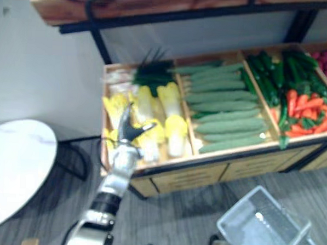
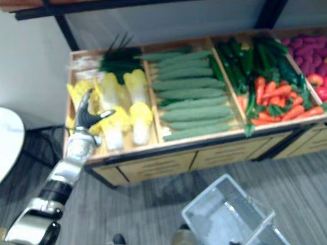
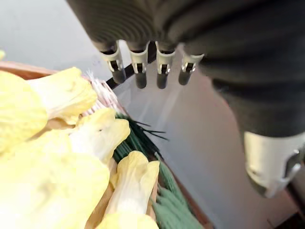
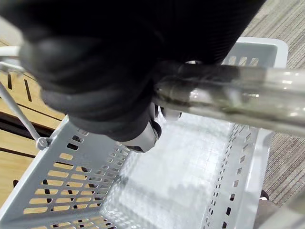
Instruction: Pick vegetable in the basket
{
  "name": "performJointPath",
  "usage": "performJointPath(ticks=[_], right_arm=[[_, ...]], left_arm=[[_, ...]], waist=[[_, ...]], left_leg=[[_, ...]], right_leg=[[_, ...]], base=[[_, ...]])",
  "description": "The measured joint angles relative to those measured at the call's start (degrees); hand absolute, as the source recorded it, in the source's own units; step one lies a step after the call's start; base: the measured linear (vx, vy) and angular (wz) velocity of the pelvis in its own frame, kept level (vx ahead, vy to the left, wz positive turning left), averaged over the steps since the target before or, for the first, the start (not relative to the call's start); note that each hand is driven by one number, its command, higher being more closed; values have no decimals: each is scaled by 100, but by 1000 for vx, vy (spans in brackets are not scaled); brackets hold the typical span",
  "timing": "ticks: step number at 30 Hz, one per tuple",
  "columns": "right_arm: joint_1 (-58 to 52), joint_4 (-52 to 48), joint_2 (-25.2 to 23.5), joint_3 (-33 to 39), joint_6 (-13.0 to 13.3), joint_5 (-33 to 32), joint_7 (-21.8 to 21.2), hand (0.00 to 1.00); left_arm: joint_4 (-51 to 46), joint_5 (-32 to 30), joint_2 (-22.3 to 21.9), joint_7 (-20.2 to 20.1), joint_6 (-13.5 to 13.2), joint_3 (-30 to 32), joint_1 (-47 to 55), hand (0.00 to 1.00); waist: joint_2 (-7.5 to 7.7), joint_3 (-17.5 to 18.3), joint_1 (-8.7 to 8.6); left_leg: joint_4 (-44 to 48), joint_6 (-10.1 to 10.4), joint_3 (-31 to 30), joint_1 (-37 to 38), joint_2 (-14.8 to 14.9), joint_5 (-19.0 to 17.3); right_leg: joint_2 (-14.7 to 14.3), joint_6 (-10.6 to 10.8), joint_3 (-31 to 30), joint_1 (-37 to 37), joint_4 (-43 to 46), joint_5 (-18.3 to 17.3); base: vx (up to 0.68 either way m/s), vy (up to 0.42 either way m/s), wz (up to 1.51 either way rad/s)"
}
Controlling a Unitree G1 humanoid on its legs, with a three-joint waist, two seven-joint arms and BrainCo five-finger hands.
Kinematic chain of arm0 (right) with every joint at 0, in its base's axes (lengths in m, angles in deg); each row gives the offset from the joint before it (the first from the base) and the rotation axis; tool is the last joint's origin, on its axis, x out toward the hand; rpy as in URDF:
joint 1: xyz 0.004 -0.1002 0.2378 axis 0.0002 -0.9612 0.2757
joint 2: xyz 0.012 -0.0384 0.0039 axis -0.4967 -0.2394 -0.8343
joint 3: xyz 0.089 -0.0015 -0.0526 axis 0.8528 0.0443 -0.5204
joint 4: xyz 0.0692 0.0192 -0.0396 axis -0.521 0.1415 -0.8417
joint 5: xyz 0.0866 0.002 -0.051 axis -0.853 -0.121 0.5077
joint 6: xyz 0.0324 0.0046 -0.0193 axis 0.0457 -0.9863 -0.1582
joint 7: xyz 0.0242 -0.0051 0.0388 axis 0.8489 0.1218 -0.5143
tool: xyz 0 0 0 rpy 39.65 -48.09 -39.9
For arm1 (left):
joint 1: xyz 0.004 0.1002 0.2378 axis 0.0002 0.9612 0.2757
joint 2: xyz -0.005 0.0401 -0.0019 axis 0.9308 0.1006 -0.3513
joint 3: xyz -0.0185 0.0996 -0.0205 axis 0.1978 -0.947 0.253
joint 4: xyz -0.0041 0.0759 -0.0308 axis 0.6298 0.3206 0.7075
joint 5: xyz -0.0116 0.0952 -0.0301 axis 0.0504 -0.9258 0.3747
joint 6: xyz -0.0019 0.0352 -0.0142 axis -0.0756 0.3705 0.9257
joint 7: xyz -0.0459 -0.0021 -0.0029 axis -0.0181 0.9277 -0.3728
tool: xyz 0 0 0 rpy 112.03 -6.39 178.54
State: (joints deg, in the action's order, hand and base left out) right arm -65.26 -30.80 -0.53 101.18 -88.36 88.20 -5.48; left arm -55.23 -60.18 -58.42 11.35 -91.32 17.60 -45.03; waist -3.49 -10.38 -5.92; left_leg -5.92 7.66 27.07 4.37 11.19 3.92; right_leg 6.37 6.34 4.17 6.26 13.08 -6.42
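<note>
The left hand, fingers straight and empty, hovers over the yellow cabbages in the leftmost bin. They look light, leafy and easily bruised, so I'd grasp one around its firmer pale stalk. At lower right, the right hand curls round the handle of the basket.

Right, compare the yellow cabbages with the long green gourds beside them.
The cabbages are pale yellow, stubby and leafy; the gourds are green, long and slim. The cabbages lie front to back, the gourds crosswise. The open left hand hovers over the cabbages, not the gourds. Both fill neighbouring wooden bins.
</note>
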Motion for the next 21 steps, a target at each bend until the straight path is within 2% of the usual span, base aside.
performJointPath(ticks=[6, 11, 17, 18, 21], right_arm=[[63, -231, -14, -25, -11, -4, 75, 100], [154, -392, -16, -112, -13, -12, 206, 100], [316, -509, -14, -142, -24, -68, 245, 100], [368, -576, -14, -151, -25, -120, 252, 100], [451, -718, -13, -195, 7, -229, 273, 100]], left_arm=[[759, -205, -12, 0, 151, -32, -540, 0], [1038, -211, -15, 10, 327, -15, -832, 0], [1203, -221, -111, 156, 395, 20, -1286, 0], [1388, -224, -109, 191, 433, 50, -1490, 100], [1629, -260, -106, 261, 501, 253, -1780, 100]], waist=[[44, -289, -9], [61, -463, 19], [50, -724, 94], [43, -863, 127], [36, -1076, 131]], left_leg=[[3, -3, 161, -179, -5, 25], [37, -5, 405, -333, -39, 29], [40, -5, 689, -518, -65, 29], [40, -5, 712, -526, -70, 29], [39, -5, 839, -648, -80, 29]], right_leg=[[5, 1, -103, 305, 133, 2], [30, 3, -210, 554, 201, 3], [66, 9, -361, 860, 262, 8], [67, 9, -393, 905, 294, 7], [71, 18, -469, 1089, 318, 13]], base=[[7, 0, -8], [57, 21, -8], [57, 16, -11], [25, 0, -11], [32, -9, -11]])
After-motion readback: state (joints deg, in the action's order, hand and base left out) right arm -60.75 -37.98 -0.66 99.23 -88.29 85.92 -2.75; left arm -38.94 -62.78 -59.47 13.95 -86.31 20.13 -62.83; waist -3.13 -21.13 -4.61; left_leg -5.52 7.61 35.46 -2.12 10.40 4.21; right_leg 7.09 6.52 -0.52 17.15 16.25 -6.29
